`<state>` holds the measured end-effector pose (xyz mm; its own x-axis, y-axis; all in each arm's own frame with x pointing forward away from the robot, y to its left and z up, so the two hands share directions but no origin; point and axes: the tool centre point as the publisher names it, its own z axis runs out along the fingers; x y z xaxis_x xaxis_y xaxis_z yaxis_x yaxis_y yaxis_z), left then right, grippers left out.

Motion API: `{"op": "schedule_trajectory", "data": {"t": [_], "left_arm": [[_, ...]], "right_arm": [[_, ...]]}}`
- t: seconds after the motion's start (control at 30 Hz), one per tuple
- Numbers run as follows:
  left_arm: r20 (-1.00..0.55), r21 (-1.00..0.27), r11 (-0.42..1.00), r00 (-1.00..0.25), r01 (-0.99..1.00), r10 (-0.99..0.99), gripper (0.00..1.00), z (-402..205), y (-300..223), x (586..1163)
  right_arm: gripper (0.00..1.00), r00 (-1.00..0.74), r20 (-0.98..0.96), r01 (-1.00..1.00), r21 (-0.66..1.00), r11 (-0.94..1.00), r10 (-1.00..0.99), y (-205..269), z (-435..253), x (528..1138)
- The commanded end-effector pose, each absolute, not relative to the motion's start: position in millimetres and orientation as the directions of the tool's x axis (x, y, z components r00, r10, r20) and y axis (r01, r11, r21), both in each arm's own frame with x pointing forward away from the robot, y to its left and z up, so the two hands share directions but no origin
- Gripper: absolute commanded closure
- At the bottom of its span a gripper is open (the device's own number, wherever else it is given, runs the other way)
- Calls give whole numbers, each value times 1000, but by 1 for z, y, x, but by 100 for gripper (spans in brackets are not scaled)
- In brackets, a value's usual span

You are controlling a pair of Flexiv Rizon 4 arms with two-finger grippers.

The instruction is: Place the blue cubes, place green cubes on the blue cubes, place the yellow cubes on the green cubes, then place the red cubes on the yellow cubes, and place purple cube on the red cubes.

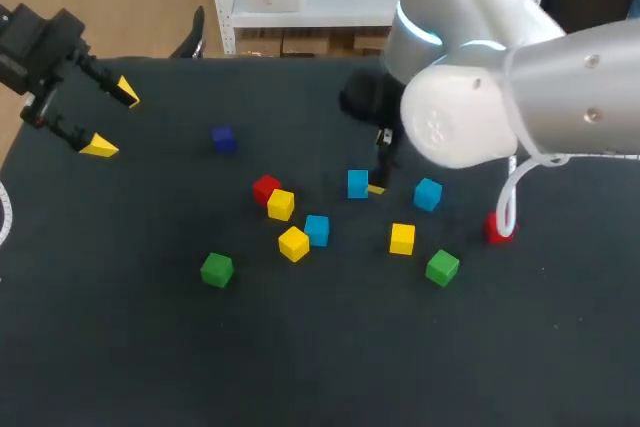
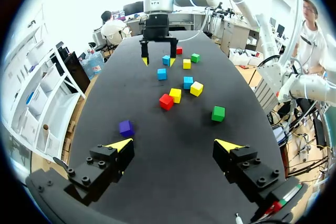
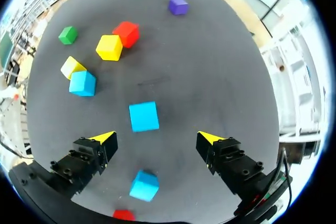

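Blue cube (image 3: 144, 116), among the first pieces called for, is shown on the black table (image 3: 210, 66) just ahead of the right claw (image 3: 156, 138), whose yellow-tipped fingers are spread wide with nothing between them. A second blue cube (image 3: 144, 184) is seen near the first, a third blue cube (image 3: 83, 83) somewhat farther from it. The left claw (image 2: 174, 144), likewise spread and empty, is stationed well apart from the first cube. A botched grasp is judged possible: that cube is set slightly askew to the fingers and could be clipped and shoved aside on descent. No print or label can be read.
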<state>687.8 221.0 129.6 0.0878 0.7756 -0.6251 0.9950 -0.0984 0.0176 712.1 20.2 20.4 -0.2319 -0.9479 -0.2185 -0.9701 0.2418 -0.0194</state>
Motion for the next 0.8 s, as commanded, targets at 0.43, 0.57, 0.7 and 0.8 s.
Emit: {"op": "schedule_trajectory", "data": {"t": [0.43, 0.57, 0.7, 0.8], "left_arm": [[-625, 18, -100, 89, 995, 776, 0, 129, 221, 688], [-625, 18, -100, 89, 995, 776, 0, 129, 221, 688], [-625, 18, -100, 89, 995, 776, 0, 129, 221, 688], [-625, 18, -100, 89, 995, 776, 0, 129, 221, 688]], "right_arm": [[0, -420, -252, -893, -56, 447, -872, -40, 56, 682], [0, -453, -261, -874, -57, 482, -852, -45, 56, 679], [0, -487, -270, -855, -46, 517, -830, -48, 52, 676], [0, -498, -268, -849, -43, 527, -825, -48, 48, 673]]}}
